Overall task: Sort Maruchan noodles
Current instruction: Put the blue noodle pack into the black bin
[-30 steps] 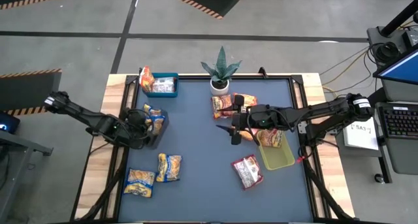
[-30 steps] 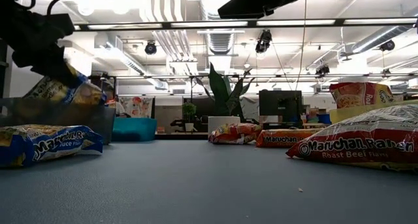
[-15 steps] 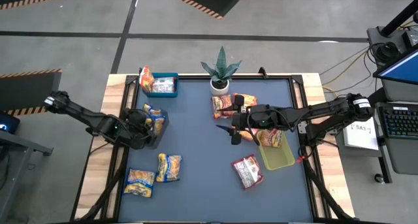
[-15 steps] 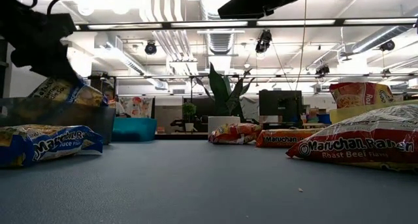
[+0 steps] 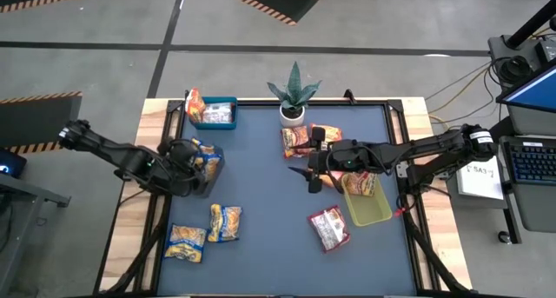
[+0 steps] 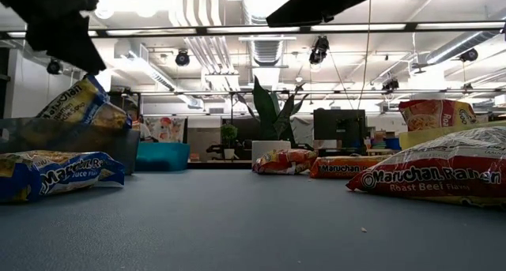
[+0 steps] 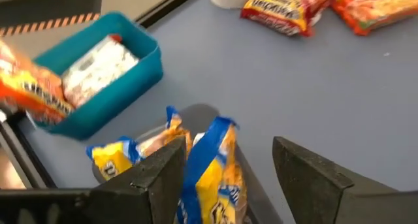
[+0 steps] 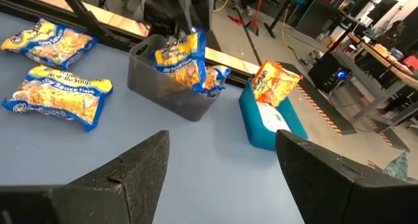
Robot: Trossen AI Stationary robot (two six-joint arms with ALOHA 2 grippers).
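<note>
Yellow-and-blue packets [image 5: 205, 155] in grey bin [image 8: 171, 93]

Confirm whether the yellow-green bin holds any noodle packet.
Yes, the high view shows one orange packet lying at the upper end of the yellow-green bin, the rest of which is bare.

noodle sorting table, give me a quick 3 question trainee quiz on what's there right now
1. True or false: the left gripper is open above the grey bin.
2. How many yellow-and-blue packets lie loose on the mat in the high view? A) two B) five
3. Fill in: an orange packet leans on the ___ bin.

Key: 1 true; 2 A; 3 blue.
</note>
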